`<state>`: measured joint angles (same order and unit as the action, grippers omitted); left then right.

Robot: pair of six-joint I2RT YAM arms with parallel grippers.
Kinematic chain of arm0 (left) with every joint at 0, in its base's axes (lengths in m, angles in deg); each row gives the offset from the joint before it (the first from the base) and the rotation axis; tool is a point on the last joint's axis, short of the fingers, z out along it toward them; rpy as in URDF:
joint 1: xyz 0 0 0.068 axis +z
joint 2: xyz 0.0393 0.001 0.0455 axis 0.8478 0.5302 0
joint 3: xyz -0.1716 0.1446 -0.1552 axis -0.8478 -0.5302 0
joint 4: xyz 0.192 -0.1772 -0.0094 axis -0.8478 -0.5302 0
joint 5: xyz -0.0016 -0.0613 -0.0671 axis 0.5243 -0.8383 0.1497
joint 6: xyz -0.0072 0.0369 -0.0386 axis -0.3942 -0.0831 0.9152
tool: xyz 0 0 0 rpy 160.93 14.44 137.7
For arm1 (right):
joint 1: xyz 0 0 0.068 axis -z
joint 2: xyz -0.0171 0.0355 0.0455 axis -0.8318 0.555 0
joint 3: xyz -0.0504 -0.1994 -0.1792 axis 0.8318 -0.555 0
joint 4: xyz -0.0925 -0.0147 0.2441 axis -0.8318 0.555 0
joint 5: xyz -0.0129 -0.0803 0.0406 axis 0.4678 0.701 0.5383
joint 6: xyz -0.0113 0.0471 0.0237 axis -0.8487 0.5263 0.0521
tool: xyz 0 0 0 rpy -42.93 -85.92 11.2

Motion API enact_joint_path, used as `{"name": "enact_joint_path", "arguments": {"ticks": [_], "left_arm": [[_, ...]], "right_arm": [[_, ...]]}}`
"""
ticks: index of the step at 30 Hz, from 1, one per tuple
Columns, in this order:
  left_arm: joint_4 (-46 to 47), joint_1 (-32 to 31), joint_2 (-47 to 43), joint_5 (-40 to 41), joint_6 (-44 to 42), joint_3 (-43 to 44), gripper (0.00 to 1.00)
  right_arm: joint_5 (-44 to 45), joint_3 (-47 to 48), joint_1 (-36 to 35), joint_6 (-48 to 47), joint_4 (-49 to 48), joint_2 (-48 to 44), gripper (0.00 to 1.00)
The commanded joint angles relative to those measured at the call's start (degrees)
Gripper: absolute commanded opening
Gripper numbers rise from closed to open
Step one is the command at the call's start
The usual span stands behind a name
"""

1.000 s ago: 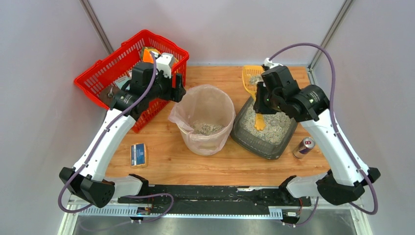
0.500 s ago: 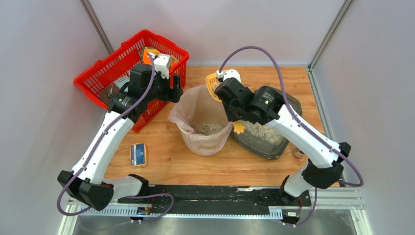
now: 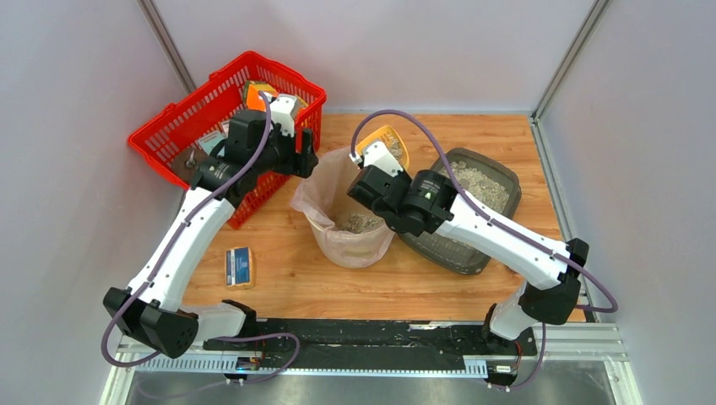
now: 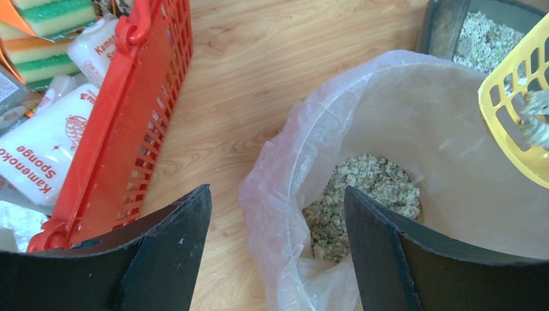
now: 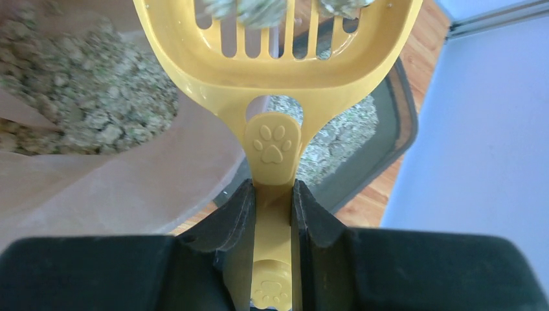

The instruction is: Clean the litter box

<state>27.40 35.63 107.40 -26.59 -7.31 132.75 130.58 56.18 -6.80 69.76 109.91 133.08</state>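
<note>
Wooden worktop [image 3: 279, 270]: right fingers [image 5: 236, 227] clamp loaded scoop [image 5: 278, 84] at bin [image 3: 355, 249] rim; we centre, tip slowly; left fingers [image 4: 175, 253] wide, empty.

The bin [image 3: 348, 247] stands between basket [image 3: 169, 139], left, and litter box [image 3: 454, 252], right.

The dark grey litter box [image 3: 452, 257] lies flat just right of my right gripper [image 5: 274, 197], holding pale gravelly litter [image 3: 483, 178].
</note>
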Motion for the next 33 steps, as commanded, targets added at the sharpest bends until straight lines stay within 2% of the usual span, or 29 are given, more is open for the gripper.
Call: {"name": "enact_joint_path", "arguments": {"ticks": [1,10,19,23,33], "left_arm": [[-0.5,0.3,1.0,-2.1,0.7,1.7,0.82],[-4.3,0.3,5.2,-4.1,-0.1,4.2,0.82],[-5.0,0.3,6.9,-5.1,0.0,4.7,0.68],[-5.4,0.3,7.5,-5.7,0.1,5.0,0.61],[-5.4,0.3,8.2,-7.3,0.6,5.1,0.55]], "right_arm": [[9.3,-3.4,-2.0,-3.1,8.4,-2.6,0.00],[20.6,-8.1,-7.2,-6.6,4.7,-3.8,0.00],[32.8,-12.6,-12.2,-10.7,1.6,-4.0,0.00],[35.0,-13.5,-13.4,-11.9,0.6,-3.4,0.00],[42.7,-18.7,-17.1,-17.3,-3.7,-1.5,0.00]]}}
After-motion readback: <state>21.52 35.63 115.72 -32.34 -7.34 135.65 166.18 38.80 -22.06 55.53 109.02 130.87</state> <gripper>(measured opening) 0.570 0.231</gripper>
